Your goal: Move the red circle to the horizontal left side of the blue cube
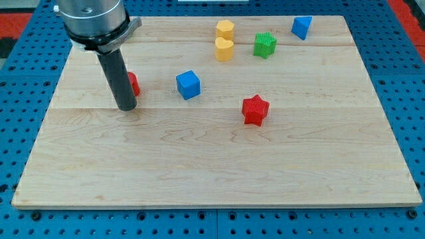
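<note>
The red circle (133, 83) lies at the board's left, mostly hidden behind my rod. My tip (126, 106) rests on the board just below and left of it, touching or nearly touching it. The blue cube (188, 84) sits to the right of the red circle, about level with it, with a gap of bare wood between them.
A red star (254, 109) lies right of centre. Two yellow blocks (224, 30) (224, 48), a green star (265, 44) and a second blue block (301, 26) sit near the view's top. The wooden board (219, 172) lies on a blue pegboard.
</note>
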